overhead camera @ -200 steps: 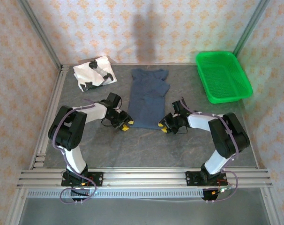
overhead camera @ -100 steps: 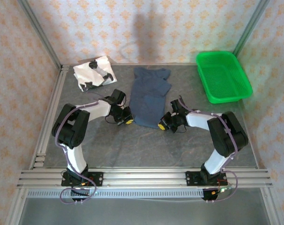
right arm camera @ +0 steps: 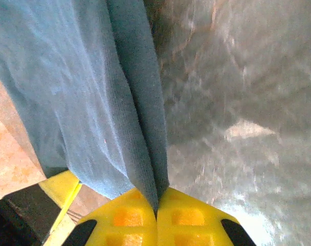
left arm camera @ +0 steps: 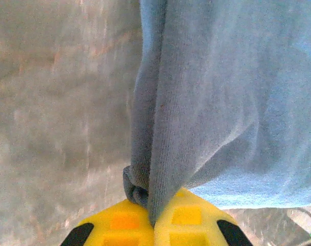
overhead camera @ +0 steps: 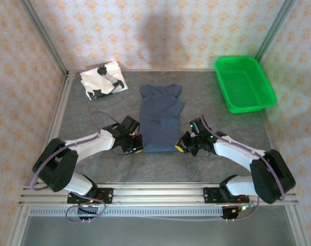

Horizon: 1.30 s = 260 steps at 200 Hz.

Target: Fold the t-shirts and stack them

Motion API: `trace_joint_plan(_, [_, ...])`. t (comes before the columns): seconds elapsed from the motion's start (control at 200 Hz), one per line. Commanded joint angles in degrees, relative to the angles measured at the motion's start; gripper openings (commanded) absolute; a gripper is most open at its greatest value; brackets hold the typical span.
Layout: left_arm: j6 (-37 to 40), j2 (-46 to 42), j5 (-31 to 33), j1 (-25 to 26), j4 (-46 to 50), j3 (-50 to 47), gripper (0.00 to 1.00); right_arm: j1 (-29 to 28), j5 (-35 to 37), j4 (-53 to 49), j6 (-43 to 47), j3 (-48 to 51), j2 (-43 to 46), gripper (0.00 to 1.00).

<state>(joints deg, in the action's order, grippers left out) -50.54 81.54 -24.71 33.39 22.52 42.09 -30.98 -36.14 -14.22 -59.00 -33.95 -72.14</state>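
T-shirts: two in all. One navy t-shirt [overhead camera: 160,118], plain; one white t-shirt [overhead camera: 103,79] with black printed patches.
Basket [overhead camera: 244,83]: one, green plastic mesh.
Robot arms: two, white and black, a left arm [overhead camera: 89,143] and a right arm [overhead camera: 237,151].
Claws: two, the left claw [overhead camera: 136,145] and the right claw [overhead camera: 181,147]; two yellow fingers [left arm camera: 124,223] on each, four altogether.
Counter [overhead camera: 160,166]: one, grey, stone-patterned.

White & blk arms [overhead camera: 91,143], purple cables [overhead camera: 96,113], yellow finger pads [left arm camera: 122,225]

Overhead overview; wrist close-ups sharing navy t-shirt [overhead camera: 160,117]
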Motion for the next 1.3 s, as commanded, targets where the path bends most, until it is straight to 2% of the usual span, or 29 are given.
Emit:
trace_joint_plan(0.0, [-4.3, -5.9, 4.6, 2.3, 2.8, -3.0, 0.00, -3.3, 3.6, -5.3, -3.3, 1.3, 4.0, 0.00])
trace_joint_plan(0.295, [-9.8, -16.4, 7.2, 8.5, 7.4, -8.1, 0.00, -14.2, 9.7, -10.7, -11.7, 4.0, 16.3, 0.00])
trace_joint_plan(0.54, [-11.7, -25.3, 7.7, 11.3, 15.0, -5.5, 0.00, -19.7, 12.9, -13.7, -14.4, 0.6, 18.3, 0.00])
trace_joint_plan(0.701, [-11.2, -27.8, 8.1, 11.3, 18.9, -0.5, 0.00, -19.6, 15.6, -18.1, -12.2, -6.9, 17.5, 0.00])
trace_joint_plan(0.891, [-8.7, -24.3, 7.9, 10.6, 21.3, 7.5, 0.00, -18.7, 17.0, -23.8, -7.6, -16.8, 13.3, 0.00])
trace_joint_plan(1.031, [-7.6, -23.2, 5.9, 7.1, 21.2, 10.6, 0.00, -16.1, 17.1, -25.5, -5.3, -20.9, 11.9, 0.00])
trace_joint_plan(1.296, [-5.7, -19.4, -0.3, -1.1, 18.1, 14.1, 0.00, -7.9, 12.6, -27.9, 1.7, -27.8, 6.0, 0.00])
